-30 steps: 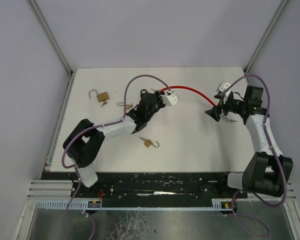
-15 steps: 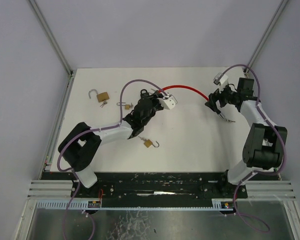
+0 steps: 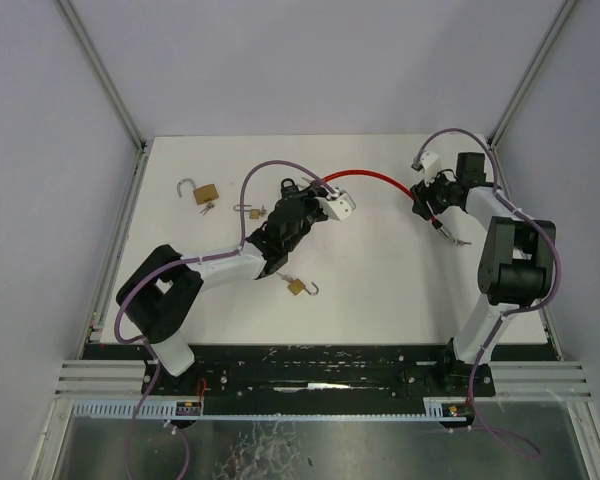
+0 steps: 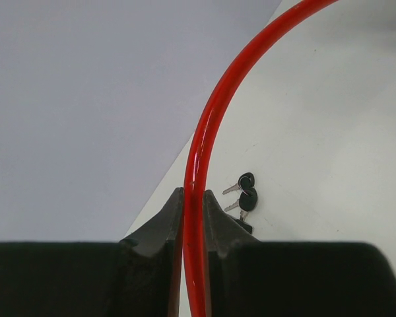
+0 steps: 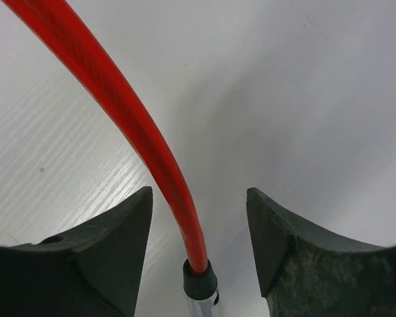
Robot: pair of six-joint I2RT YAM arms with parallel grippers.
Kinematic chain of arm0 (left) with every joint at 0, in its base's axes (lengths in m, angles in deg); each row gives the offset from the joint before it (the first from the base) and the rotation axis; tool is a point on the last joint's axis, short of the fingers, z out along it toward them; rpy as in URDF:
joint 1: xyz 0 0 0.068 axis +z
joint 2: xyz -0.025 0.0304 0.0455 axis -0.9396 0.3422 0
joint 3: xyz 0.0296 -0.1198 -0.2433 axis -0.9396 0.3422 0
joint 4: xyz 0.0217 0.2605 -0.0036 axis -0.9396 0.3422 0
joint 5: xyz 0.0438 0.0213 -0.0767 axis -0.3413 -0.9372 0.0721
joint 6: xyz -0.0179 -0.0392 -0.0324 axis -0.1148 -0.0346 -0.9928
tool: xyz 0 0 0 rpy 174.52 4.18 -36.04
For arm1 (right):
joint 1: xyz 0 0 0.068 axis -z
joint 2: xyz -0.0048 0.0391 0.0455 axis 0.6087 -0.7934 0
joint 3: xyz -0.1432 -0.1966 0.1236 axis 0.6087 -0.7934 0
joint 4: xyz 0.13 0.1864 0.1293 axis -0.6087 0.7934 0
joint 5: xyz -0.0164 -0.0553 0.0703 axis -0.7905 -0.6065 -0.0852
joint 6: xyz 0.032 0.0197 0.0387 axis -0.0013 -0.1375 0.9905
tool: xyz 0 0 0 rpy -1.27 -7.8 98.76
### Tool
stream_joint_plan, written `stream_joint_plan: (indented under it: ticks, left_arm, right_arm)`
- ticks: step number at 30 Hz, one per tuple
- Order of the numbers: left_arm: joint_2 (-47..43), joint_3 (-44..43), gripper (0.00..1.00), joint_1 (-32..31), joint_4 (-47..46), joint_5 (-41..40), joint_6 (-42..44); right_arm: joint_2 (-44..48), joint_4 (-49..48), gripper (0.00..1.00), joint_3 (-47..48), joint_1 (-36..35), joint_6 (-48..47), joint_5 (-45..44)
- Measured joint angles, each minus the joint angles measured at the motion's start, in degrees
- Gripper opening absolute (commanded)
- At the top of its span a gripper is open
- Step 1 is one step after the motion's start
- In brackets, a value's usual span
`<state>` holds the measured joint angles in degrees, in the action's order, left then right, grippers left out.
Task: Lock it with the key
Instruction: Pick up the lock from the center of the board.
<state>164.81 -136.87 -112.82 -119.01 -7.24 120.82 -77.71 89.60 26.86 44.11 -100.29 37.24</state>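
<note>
A red cable lock (image 3: 375,177) arcs across the back of the table. My left gripper (image 4: 193,193) is shut on this cable (image 4: 204,125), and in the top view it (image 3: 315,192) holds the cable's left end. My right gripper (image 5: 199,193) is open and straddles the other end, where a black collar and metal tip (image 5: 201,285) show between the jaws with a gap on both sides. In the top view the right gripper (image 3: 426,204) sits at that end. Black-headed keys (image 4: 245,191) lie on the table beyond the left jaws, and these keys (image 3: 452,235) lie close to the left gripper.
A brass padlock with an open shackle (image 3: 200,191) lies at the back left. A smaller one (image 3: 300,287) lies in front of the left arm, and small keys (image 3: 248,210) lie beside that arm. Walls close in behind and to the right.
My right arm lowered, bringing its gripper onto the cable's right end, and its jaws have narrowed. The left gripper stays shut on the cable, barely shifted.
</note>
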Motion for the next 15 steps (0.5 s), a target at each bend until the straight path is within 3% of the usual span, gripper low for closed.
stream_joint_plan:
  ticks: [3, 5, 7, 10, 15]
  left_arm:
    - [0.00, 0.00, 0.00, 0.00, -0.02, 0.07, 0.00]
    - [0.00, 0.00, 0.00, 0.00, -0.04, 0.11, 0.00]
    - [0.00, 0.00, 0.00, 0.00, -0.07, 0.11, 0.00]
    - [0.00, 0.00, 0.00, 0.00, -0.04, 0.37, -0.04]
    - [0.00, 0.00, 0.00, -0.15, -0.48, -0.13, -0.09]
  right_arm:
    - [-1.20, 0.81, 0.42, 0.31, -1.46, -1.55, -2.19]
    - [-1.73, 1.38, 0.22, 0.31, -2.03, -2.36, -3.21]
    - [-1.88, 1.97, 0.11, 0.33, -2.36, -2.84, -3.87]
    - [-1.75, 2.49, 0.01, 0.46, -2.38, -2.89, -3.89]
    - [1.66, 4.20, 0.00, 0.46, -2.32, -2.64, -3.37]
